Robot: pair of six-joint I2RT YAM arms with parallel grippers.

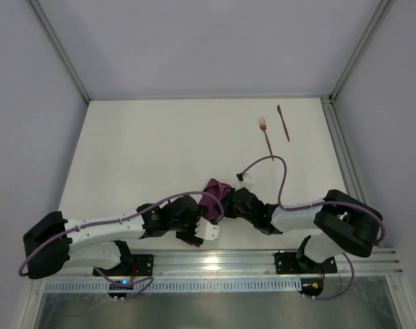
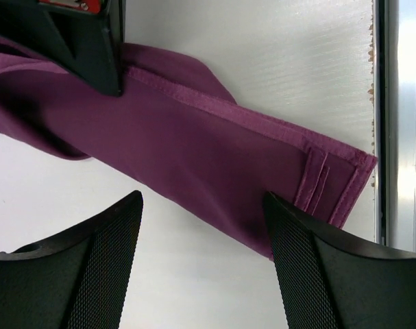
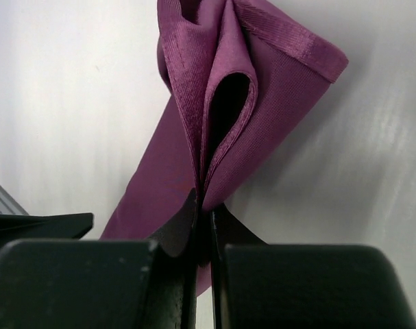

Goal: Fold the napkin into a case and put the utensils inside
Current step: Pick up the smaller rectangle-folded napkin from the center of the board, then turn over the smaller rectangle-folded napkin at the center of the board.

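The magenta-purple napkin (image 1: 215,191) is bunched and folded near the table's front edge, between my two grippers. My right gripper (image 1: 229,200) is shut on a gathered fold of it; in the right wrist view (image 3: 202,209) the cloth (image 3: 262,75) loops up out of the closed jaws. My left gripper (image 2: 202,200) is open, its fingertips (image 2: 112,233) at the near edge of the hemmed cloth (image 2: 194,137), gripping nothing. The right gripper (image 2: 77,41) shows at the top of that view, on the cloth. The copper fork (image 1: 265,133) and knife (image 1: 283,123) lie at the far right.
A metal rail (image 1: 262,259) runs along the near edge, also seen in the left wrist view (image 2: 399,137). Grey walls enclose the white table (image 1: 153,151). The right arm's purple cable (image 1: 279,171) arcs above the surface near the fork.
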